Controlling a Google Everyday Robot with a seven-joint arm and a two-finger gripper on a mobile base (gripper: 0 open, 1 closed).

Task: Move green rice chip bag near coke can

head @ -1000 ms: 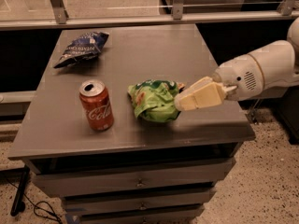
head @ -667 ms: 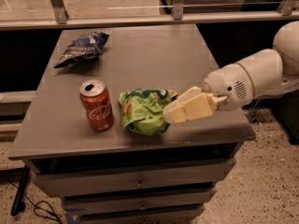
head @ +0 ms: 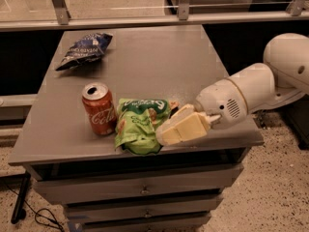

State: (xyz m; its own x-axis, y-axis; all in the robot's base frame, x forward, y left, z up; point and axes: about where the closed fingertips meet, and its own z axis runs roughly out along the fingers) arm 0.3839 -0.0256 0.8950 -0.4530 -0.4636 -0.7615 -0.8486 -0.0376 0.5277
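The green rice chip bag lies crumpled near the front edge of the grey table. Its left edge sits right beside the coke can, which stands upright to its left. My gripper, with cream fingers, comes in from the right and is opening at the bag's right side, low over the table. The white arm reaches in from the right edge of the view.
A dark blue chip bag lies at the table's back left. Drawers sit below the tabletop. A metal rail with glass runs behind the table. A cable lies on the speckled floor at the lower left.
My gripper has moved left with the green bag in it. The bag went from the table's front middle to right beside the coke can. The can and blue bag stayed put.
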